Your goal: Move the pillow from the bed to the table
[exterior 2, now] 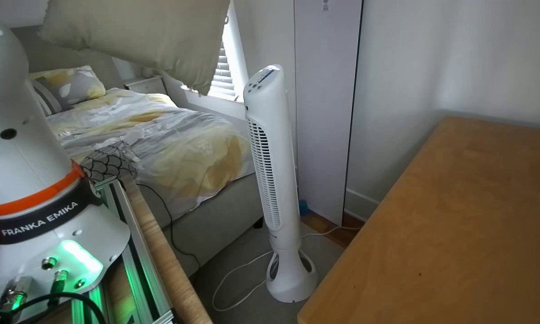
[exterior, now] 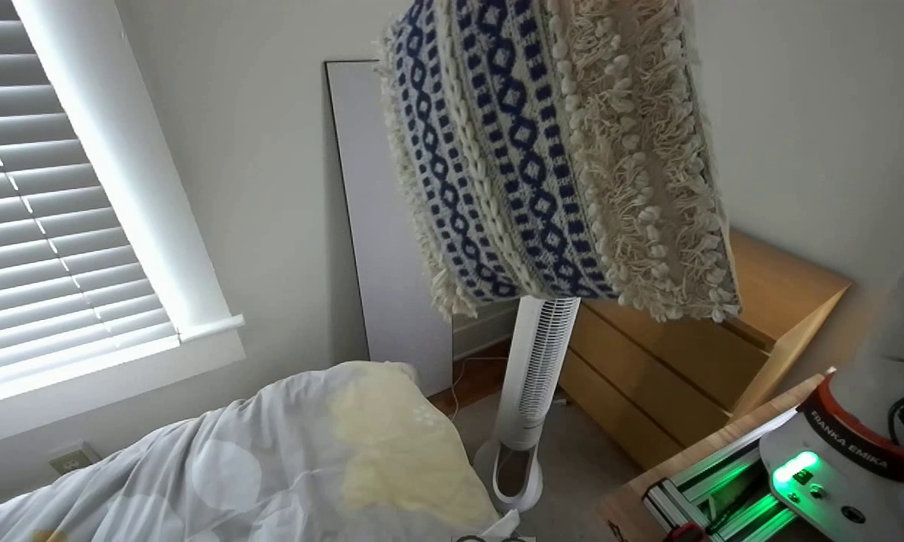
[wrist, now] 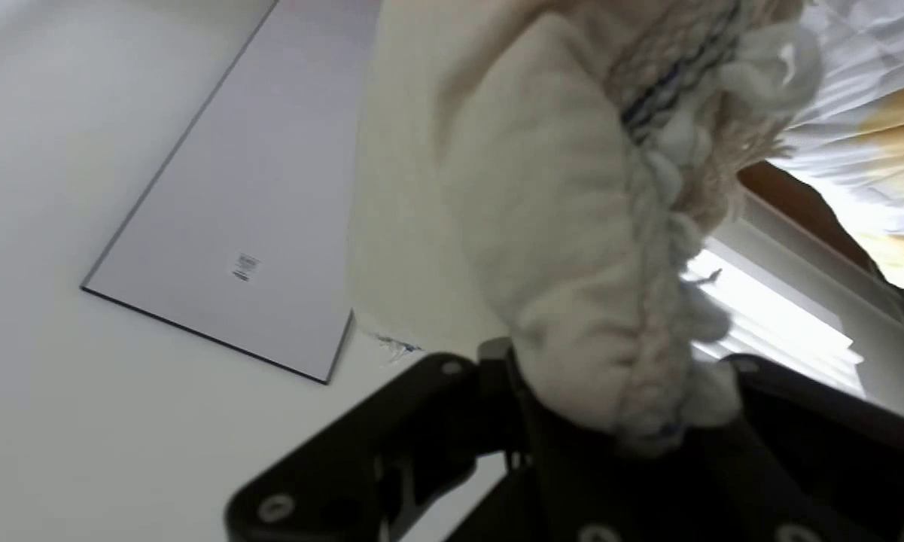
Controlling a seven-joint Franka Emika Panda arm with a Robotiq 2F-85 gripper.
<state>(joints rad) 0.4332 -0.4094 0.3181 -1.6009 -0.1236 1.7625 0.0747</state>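
Observation:
The pillow hangs in the air in both exterior views; its navy-and-white patterned face with cream fringe shows in an exterior view (exterior: 527, 158), and its plain cream face in an exterior view (exterior 2: 139, 36). In the wrist view my gripper (wrist: 617, 376) is shut on an edge of the pillow (wrist: 549, 188). The gripper is out of frame in both exterior views. The bed, with rumpled white and yellow bedding, stands below the pillow (exterior: 271, 467) (exterior 2: 220, 216). The table, a tan wooden chest of drawers, stands apart from the pillow, with its flat top showing (exterior: 790, 286) (exterior 2: 454, 225).
A tall white tower fan (exterior: 534, 384) (exterior 2: 270, 157) stands between the bed and the table. A pale panel (exterior: 391, 226) (exterior 2: 326, 112) leans on the wall behind it. The robot's base (exterior 2: 40, 234) stands on a wooden surface. A white cable (exterior 2: 238, 270) lies on the floor.

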